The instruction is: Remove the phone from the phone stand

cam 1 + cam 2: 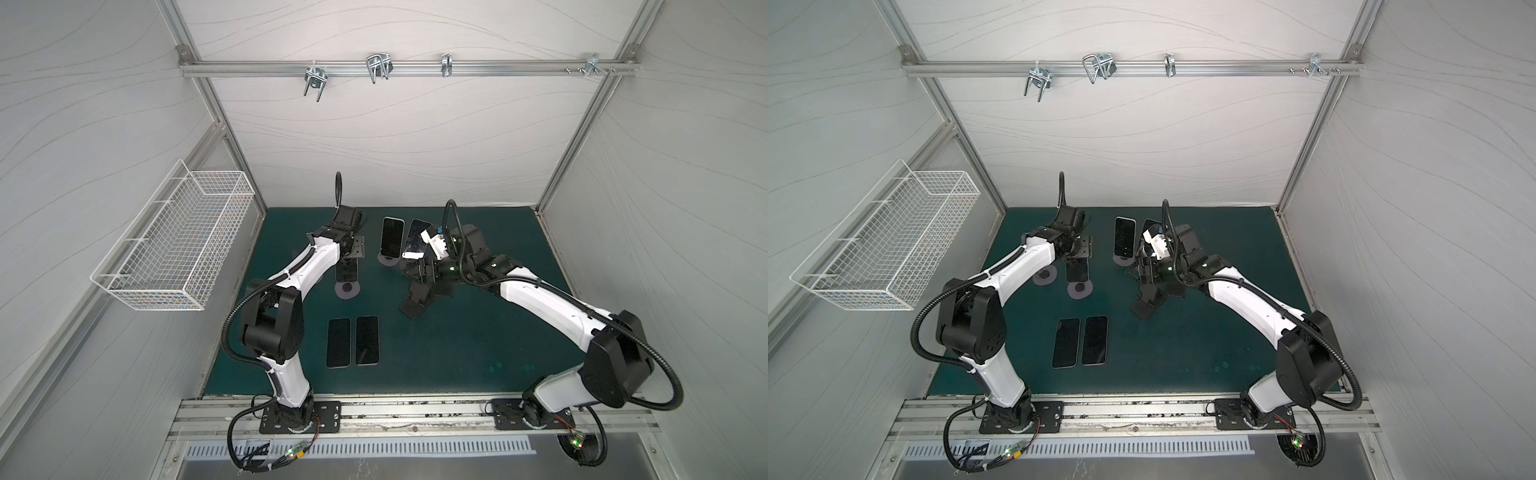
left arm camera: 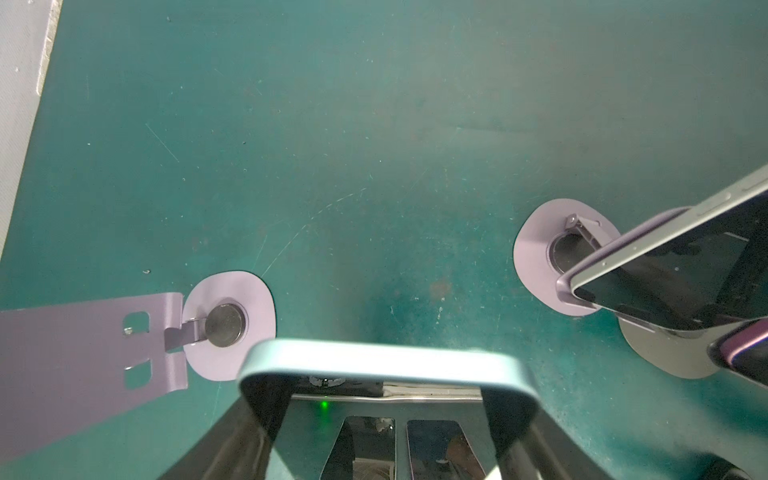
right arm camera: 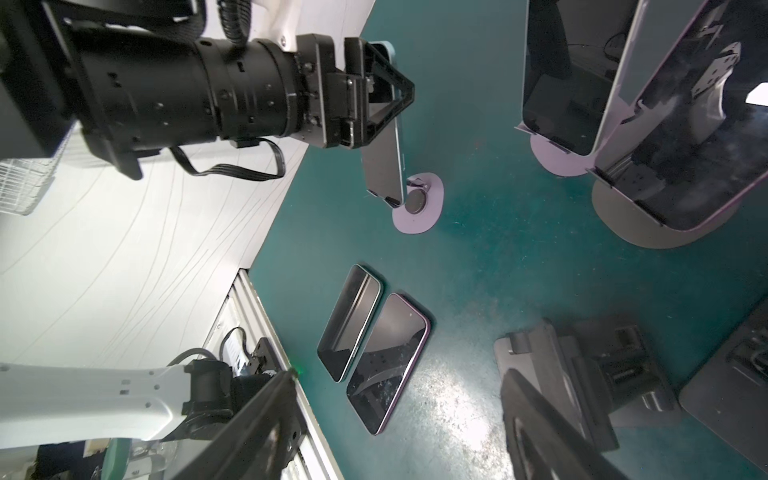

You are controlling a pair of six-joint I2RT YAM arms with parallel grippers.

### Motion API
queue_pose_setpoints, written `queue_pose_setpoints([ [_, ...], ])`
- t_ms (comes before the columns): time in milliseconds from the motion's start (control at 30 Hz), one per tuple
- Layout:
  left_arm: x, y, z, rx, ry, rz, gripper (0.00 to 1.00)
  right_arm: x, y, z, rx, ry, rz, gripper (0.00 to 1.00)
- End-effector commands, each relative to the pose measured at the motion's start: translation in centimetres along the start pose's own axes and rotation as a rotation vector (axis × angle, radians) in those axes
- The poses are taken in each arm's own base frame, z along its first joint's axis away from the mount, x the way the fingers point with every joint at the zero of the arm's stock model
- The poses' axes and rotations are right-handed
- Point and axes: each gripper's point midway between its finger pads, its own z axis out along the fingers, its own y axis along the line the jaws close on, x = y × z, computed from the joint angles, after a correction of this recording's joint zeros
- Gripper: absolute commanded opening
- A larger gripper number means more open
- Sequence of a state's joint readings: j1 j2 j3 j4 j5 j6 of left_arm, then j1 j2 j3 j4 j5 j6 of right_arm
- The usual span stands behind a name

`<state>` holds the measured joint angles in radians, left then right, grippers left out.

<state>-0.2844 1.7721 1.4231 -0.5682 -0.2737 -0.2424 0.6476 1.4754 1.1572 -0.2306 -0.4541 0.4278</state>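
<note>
A phone [image 3: 384, 166] leans on a lilac phone stand [image 3: 419, 210], its lower end still in the stand's lip. My left gripper [image 3: 388, 93] comes in from the front and is shut on the phone's upper end, one finger on each long side. The left wrist view shows the phone's top edge [image 2: 384, 357] spanning the space between the fingers of the left gripper [image 2: 386, 399]. In both top views the left gripper [image 1: 352, 258] [image 1: 1081, 257] hangs over that phone [image 1: 347, 272]. My right gripper [image 1: 415, 276] [image 3: 395, 436] is open and empty, low over the mat.
Two more phones [image 1: 392, 237] [image 1: 415, 242] stand on stands at the back. Two phones [image 1: 338, 341] [image 1: 367, 340] lie flat near the front. An empty lilac stand [image 2: 226, 328] sits under the left arm. Black stands [image 1: 415, 301] sit by the right gripper. A wire basket [image 1: 178, 245] hangs on the left wall.
</note>
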Motion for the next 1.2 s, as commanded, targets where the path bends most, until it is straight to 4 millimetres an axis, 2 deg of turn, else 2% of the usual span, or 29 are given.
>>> queue_pose_setpoints([
  [0,-0.3,-0.1,0.1,-0.015,0.000,0.002,0.77,-1.2,1.2,-0.2,-0.056,-0.021,-0.005,0.79],
  [100,0.0,0.1,0.4,-0.026,0.004,0.010,0.84,-1.0,1.3,-0.2,-0.064,-0.022,0.007,0.79],
  [267,0.2,0.0,0.8,-0.029,0.007,0.015,0.84,-1.1,1.0,-0.3,-0.045,-0.029,0.017,0.79],
  [433,0.0,-0.3,1.1,-0.012,0.003,0.011,0.81,-1.5,0.8,-0.1,-0.035,-0.034,0.015,0.79],
  [767,0.3,-1.1,1.5,0.021,0.035,0.032,0.67,-2.0,1.5,-0.3,-0.066,-0.046,0.058,0.79],
  [1167,-0.4,-1.4,0.7,0.044,0.011,0.031,0.66,-2.9,1.8,-1.2,-0.041,-0.085,0.065,0.80],
])
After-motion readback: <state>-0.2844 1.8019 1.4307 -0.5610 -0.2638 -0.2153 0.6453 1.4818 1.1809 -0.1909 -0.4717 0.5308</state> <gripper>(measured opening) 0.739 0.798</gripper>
